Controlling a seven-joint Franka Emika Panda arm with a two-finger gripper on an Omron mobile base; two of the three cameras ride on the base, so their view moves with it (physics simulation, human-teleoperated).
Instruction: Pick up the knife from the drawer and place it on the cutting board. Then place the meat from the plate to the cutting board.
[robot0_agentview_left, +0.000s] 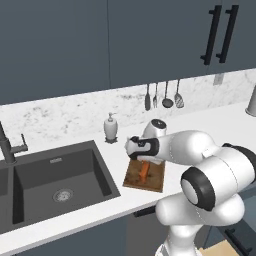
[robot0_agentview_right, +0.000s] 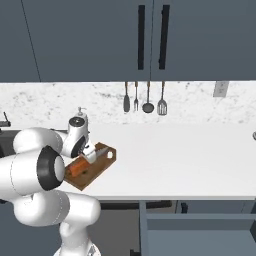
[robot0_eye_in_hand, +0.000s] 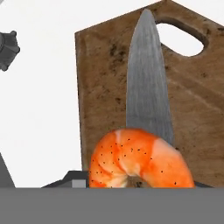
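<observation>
Below the hand camera, the knife (robot0_eye_in_hand: 146, 83) lies flat on the cutting board (robot0_eye_in_hand: 197, 113), the orange meat curled over its near end at the bottom edge of the hand view and partly cut off there, the grey blade running straight away from the camera with the tip toward the board's hole. The gripper (robot0_agentview_left: 144, 161) hovers just over the meat, but the arm's white links cover the fingers in both base views, so I cannot tell how wide the jaws stand or whether they touch the meat. The arm hides part of the board too. In the right base view the open drawer (robot0_agentview_right: 200, 227) is cut off by the frame. Farther back stand a soap dispenser (robot0_agentview_left: 110, 126) and hanging utensils (robot0_agentview_left: 162, 96); no writing is legible anywhere.
</observation>
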